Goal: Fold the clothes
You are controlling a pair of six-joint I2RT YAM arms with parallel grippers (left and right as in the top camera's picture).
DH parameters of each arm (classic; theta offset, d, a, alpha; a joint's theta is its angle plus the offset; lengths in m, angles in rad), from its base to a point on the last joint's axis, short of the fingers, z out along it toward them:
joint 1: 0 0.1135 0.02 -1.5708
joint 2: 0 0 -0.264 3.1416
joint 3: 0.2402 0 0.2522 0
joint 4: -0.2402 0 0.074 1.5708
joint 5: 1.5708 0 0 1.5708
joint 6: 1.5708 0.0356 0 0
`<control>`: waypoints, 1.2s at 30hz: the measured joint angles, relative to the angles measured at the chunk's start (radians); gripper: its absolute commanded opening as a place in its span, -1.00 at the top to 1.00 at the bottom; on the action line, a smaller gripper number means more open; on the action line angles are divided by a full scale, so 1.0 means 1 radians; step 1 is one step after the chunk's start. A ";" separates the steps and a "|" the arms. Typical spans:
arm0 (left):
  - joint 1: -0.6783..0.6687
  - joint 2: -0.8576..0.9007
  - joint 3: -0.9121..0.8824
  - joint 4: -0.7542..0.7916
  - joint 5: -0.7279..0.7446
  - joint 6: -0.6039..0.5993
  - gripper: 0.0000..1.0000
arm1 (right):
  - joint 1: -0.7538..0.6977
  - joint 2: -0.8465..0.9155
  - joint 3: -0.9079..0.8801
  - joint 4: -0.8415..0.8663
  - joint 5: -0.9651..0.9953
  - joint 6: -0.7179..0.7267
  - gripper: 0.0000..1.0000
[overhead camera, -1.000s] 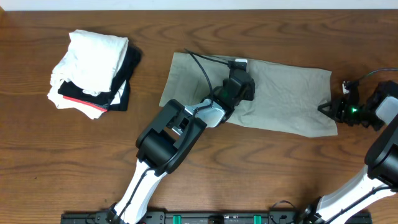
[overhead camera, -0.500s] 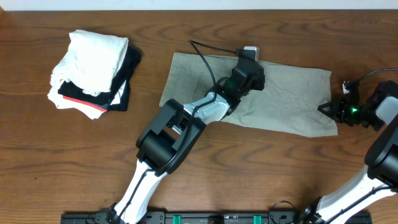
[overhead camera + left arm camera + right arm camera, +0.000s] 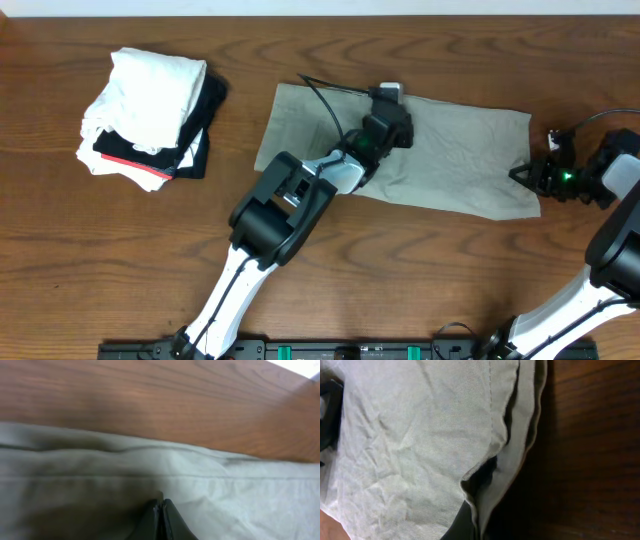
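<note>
**Both pincers clenched at the khaki garment's edges**

The khaki grey-green garment (image 3: 460,160) is lying spread flat on the wooden tabletop (image 3: 400,270), right of centre. It is forming a long, wrinkled strip that is running from left to right. Its right end is showing stacked layers with a stitched seam along the edge.

The left arm is reaching from the near side across the garment's middle. The left pincer (image 3: 161,507) is sitting clenched, its fingertips pressed together and down on the cloth just short of the garment's far edge. Bare wood is showing beyond that edge. Whether any cloth is caught between the tips cannot be told.

The right pincer (image 3: 517,174) is sitting at the garment's right end, near the near right corner. It is clenched on the edge of the cloth, and in the right wrist view the edge is rising into a small peak where the dark fingertip is meeting it.

Well apart on the far left, a pile of white garments (image 3: 150,95) is resting on a black garment with a red stripe (image 3: 200,135). A thin black cable (image 3: 325,92) is looping over the khaki cloth beside the left arm.
</note>
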 measured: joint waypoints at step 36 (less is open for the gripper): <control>0.389 -0.577 0.029 -1.114 -0.114 0.182 0.87 | -0.051 -0.215 0.255 -0.234 -0.017 0.056 0.98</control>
